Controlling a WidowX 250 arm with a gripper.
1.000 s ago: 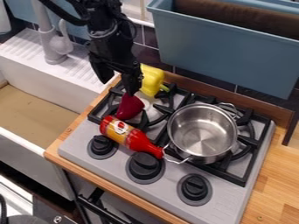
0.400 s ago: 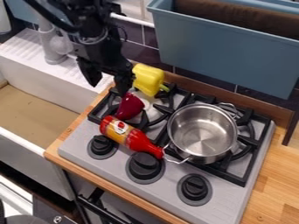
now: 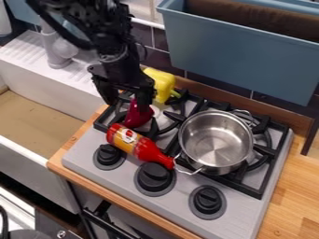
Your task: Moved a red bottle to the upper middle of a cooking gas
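Note:
The gripper (image 3: 128, 99) hangs over the stove's back left corner, its fingers apart with nothing held between them. One finger comes down at the left burner's edge, the other in front of the upper part of a dark red object (image 3: 138, 115) on the left burner. Below that, the red bottle (image 3: 135, 145) lies on its side across the front of the left grate, cap pointing to the lower right at the pot's handle. The gas stove (image 3: 181, 205) has black grates and a grey top.
A metal pot (image 3: 216, 140) sits on the right burner. Behind the gripper is a yellow pepper (image 3: 161, 84) at the stove's back left. A blue bin (image 3: 240, 58) stands behind, a white sink (image 3: 44, 100) is on the left, and knobs (image 3: 154, 177) line the front.
The gripper first shifted left, then came back to the right and lower, toward the dark red object. The bottle, pot and pepper have stayed in place.

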